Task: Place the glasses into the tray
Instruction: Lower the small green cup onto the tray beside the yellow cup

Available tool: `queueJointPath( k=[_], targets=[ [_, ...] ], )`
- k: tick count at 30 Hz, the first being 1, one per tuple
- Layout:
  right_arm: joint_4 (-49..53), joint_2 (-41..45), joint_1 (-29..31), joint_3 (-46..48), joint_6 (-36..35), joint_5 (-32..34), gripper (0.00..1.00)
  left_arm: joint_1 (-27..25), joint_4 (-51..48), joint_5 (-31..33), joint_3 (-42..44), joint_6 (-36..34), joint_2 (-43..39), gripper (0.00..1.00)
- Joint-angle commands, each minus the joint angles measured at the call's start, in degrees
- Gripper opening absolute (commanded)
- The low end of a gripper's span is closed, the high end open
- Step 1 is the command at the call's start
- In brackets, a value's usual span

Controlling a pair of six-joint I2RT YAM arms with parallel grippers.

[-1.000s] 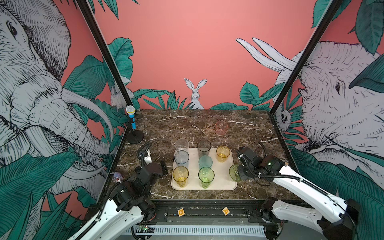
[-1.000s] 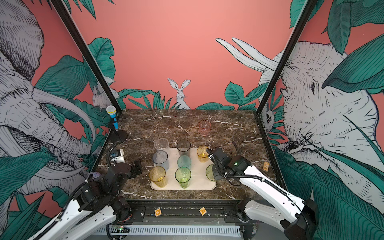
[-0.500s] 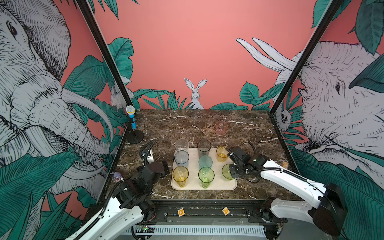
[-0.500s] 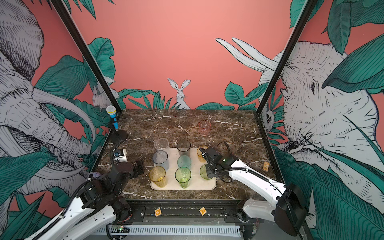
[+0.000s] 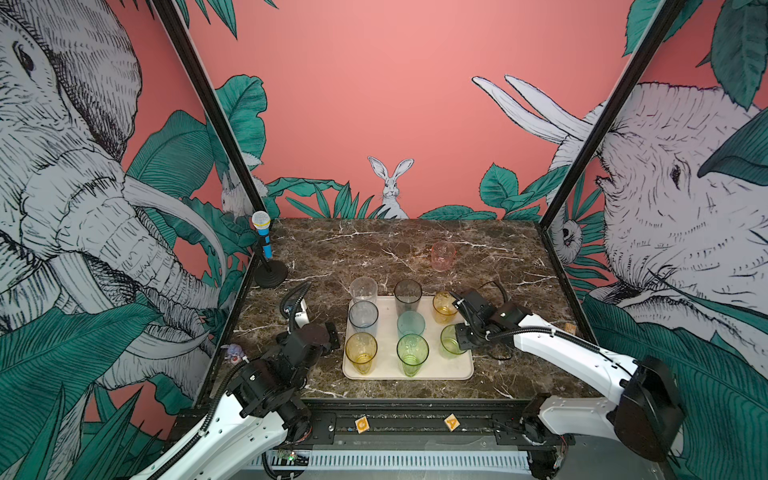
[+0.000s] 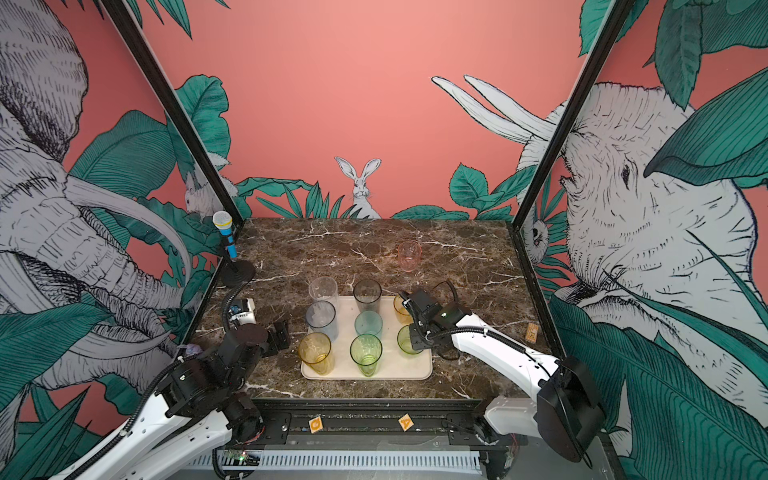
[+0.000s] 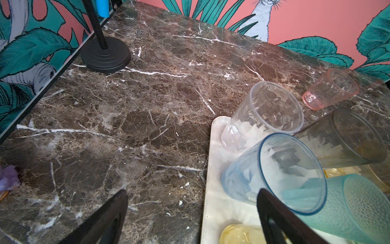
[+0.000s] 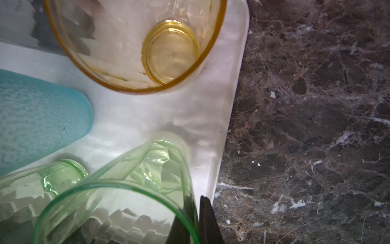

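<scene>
The cream tray [image 5: 440, 370] [image 6: 399, 370] holds several glasses: clear [image 5: 363, 289], smoky grey [image 5: 407, 293], amber [image 5: 443, 306], blue-grey [image 5: 363, 318], teal [image 5: 410, 324], yellow [image 5: 360, 349] and tall green [image 5: 412, 351]. My right gripper [image 5: 459, 338] [image 8: 197, 219] is shut on the rim of the short green glass [image 5: 449, 341] [image 8: 130, 190], one finger inside and one outside, over the tray's right side. A pink glass [image 5: 443, 255] [image 6: 409, 255] stands alone on the marble behind the tray. My left gripper [image 5: 328, 332] [image 7: 192, 202] is open and holds nothing, just left of the tray.
A blue-and-yellow toy microphone [image 5: 262, 237] on a black round stand [image 5: 271, 274] occupies the back left corner. A small purple scrap [image 5: 235, 352] lies at the table's left edge, and a small wooden block [image 6: 531, 331] at the right edge. Painted walls close three sides.
My right gripper has carried the short green glass leftward from the marble beside the tray to over the tray's right side. The left arm has barely shifted.
</scene>
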State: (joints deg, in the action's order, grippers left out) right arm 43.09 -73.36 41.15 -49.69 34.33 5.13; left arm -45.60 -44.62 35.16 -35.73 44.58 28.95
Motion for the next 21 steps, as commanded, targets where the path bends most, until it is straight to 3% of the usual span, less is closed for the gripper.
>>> queueJointPath(
  k=[1,21],
  targets=[
    [-0.76,-0.95,-0.62,-1.18,-0.31,0.02,0.0,-0.1,0.33,0.59,0.59,1.29,0.05,0.96],
    [-2.26,-6.36,-3.0,-4.48,-1.72,-2.59,0.0,-0.11,-1.06,0.88,0.04,1.39,-0.64,0.96]
  ],
)
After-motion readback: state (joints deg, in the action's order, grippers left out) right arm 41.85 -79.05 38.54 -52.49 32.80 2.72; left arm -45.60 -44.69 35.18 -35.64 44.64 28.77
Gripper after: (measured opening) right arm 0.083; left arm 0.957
